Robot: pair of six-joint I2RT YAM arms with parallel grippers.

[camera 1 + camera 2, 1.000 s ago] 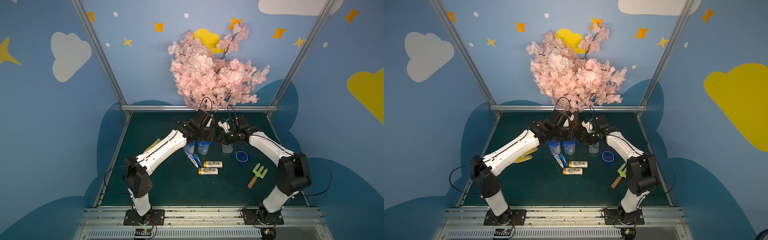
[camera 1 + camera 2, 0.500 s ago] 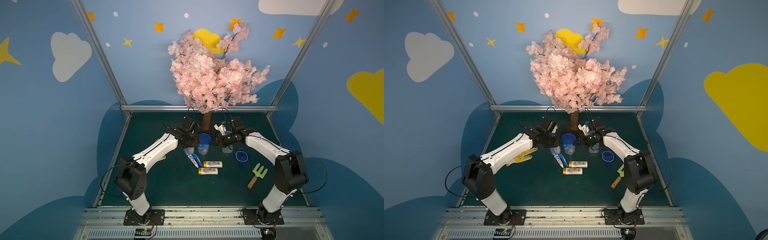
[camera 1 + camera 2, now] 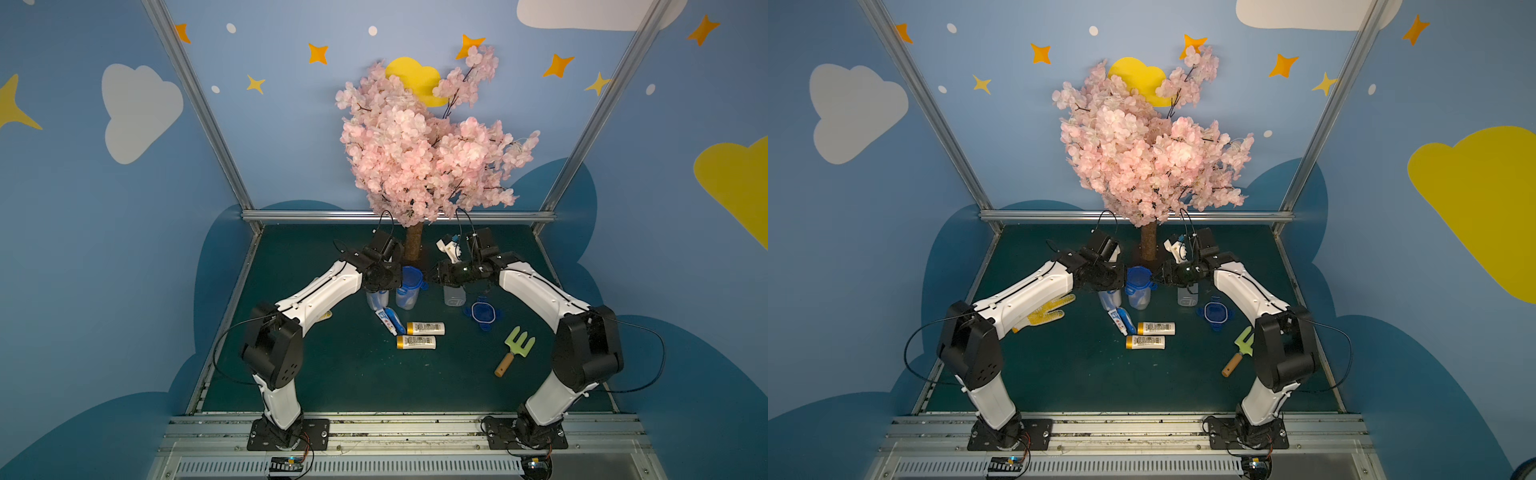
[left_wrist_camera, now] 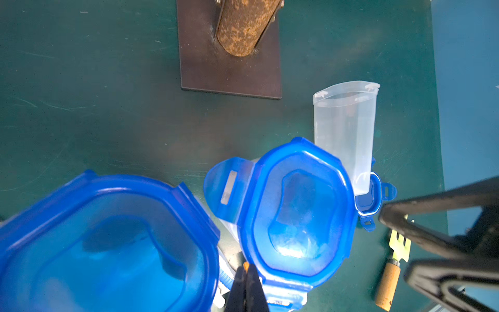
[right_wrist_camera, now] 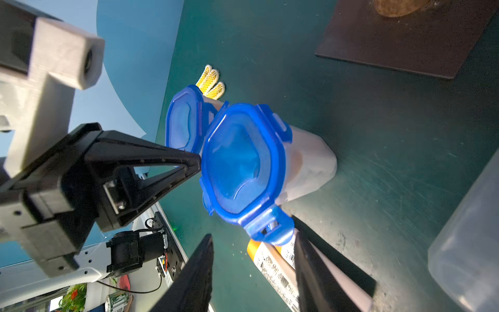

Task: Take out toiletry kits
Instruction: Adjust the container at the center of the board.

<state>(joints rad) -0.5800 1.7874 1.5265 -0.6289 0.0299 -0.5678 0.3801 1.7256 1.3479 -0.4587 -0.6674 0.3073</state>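
Left arm (image 3: 320,291) and right arm (image 3: 536,291) inward toward centre, left jaws tight together, right jaws apart.

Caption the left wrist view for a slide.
Shut left gripper over two blue-lidded jars, near an open clear jar and the tree trunk.

Both arms reach toward a blue-lidded jar (image 3: 1138,291) below the pink tree (image 3: 1150,153) — the left claw (image 3: 1122,277) just beside it on one side, the right claw (image 3: 1156,276) on the other. An open jar (image 3: 1185,297) stands under the right arm, with a loose lid (image 3: 1214,313) beside it. Nearer the bases, two bottles (image 3: 1155,328), a tube (image 3: 1116,321) and a blue piece (image 3: 1126,320) lie on the green surface (image 3: 1079,374) — also a glove (image 3: 1050,311) and a fork (image 3: 1239,351).
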